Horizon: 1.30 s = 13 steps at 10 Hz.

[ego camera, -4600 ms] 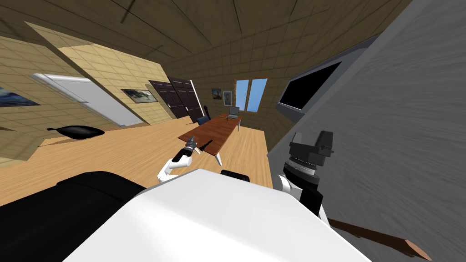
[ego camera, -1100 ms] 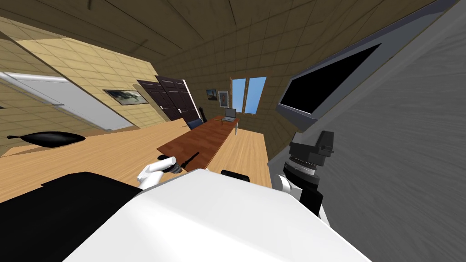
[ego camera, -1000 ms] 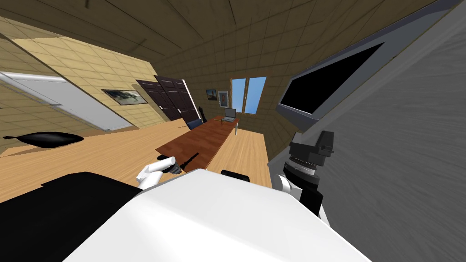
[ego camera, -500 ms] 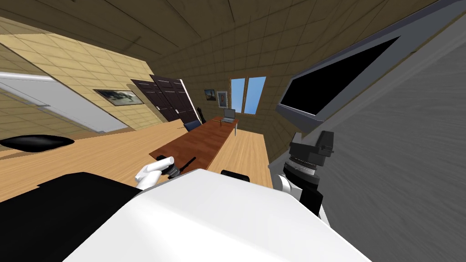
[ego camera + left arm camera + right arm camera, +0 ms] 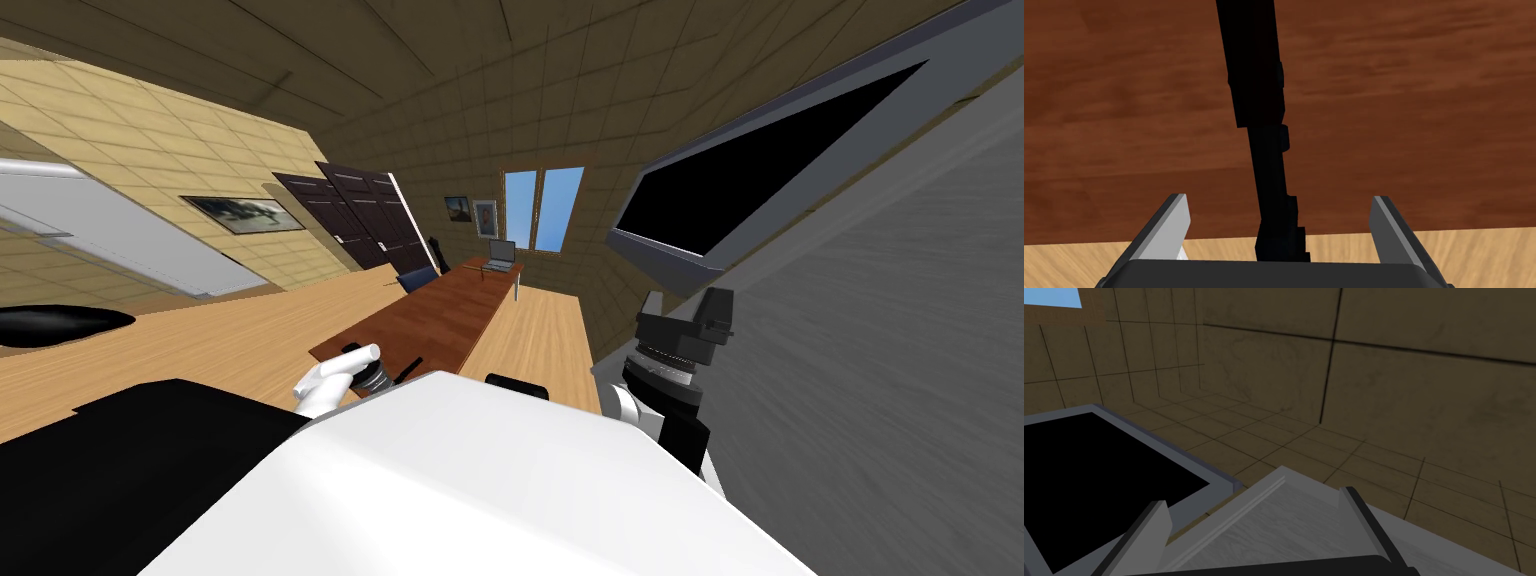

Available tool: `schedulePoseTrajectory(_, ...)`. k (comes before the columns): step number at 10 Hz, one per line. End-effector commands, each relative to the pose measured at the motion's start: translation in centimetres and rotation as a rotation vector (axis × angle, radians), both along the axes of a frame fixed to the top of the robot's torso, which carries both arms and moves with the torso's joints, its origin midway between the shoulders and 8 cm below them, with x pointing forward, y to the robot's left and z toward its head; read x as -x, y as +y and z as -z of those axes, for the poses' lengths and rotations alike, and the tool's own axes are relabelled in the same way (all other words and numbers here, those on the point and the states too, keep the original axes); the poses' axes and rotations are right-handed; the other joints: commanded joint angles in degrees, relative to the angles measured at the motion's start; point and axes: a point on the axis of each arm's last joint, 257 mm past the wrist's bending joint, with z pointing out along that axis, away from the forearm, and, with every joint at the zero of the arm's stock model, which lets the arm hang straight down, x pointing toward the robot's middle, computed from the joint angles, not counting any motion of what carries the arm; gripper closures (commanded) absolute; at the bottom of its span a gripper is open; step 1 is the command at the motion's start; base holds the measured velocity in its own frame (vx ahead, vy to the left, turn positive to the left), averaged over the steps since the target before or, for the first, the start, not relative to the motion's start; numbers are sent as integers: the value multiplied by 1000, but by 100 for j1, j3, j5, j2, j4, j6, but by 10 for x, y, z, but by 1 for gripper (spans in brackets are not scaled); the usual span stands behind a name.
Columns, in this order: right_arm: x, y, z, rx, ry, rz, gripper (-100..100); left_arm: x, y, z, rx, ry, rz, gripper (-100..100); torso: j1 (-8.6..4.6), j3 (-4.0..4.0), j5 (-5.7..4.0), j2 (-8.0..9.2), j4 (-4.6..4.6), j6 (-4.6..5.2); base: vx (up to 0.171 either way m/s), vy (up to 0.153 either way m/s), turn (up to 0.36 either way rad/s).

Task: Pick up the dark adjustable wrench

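The dark adjustable wrench (image 5: pixel 1256 95) lies flat on the red-brown wooden table (image 5: pixel 1424 110), close to the table's near edge. In the left wrist view it runs lengthwise away from my hand. My left gripper (image 5: pixel 1279 198) is open, one finger on each side of the wrench's near end and not touching it. In the head view the wrench (image 5: pixel 408 368) shows as a thin dark bar just past my left wrist (image 5: pixel 372 378) at the table's (image 5: pixel 440 310) near end. My right gripper (image 5: pixel 1254 497) is open and holds nothing, raised beside the grey wall at my right.
A laptop (image 5: pixel 500 250) stands at the table's far end, and a blue chair (image 5: pixel 417 278) beside it. A grey wall with a black screen (image 5: pixel 760 160) runs close along my right. Light wood floor (image 5: pixel 1084 265) lies below the table's edge. Dark doors (image 5: pixel 350 215) stand at the back left.
I have moved closer to the table, so its near end and the wrench now sit nearer my chest. My left hand has dropped low over the wrench. The right arm is unchanged.
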Motion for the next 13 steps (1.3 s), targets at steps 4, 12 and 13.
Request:
schedulePoseTrajectory(4, 0, 0, 0, 0, 0, 0, 0, -1, -12, 7, 26, 16, -29, -100, -13, 20, -3, 36, 8, -1, 28, 27, -33)
schedulePoseTrajectory(12, 0, 0, 0, 0, 0, 0, 0, -23, -38, 26, 26, 12, -89, -100, -4, 42, -1, 73, 16, -2, -83, 42, -81)
schedulePoseTrajectory(13, 0, 0, 0, 0, 0, 0, 0, -22, -36, 24, 27, 13, -83, -100, -4, 43, -1, 74, 16, -2, -36, 14, -17)
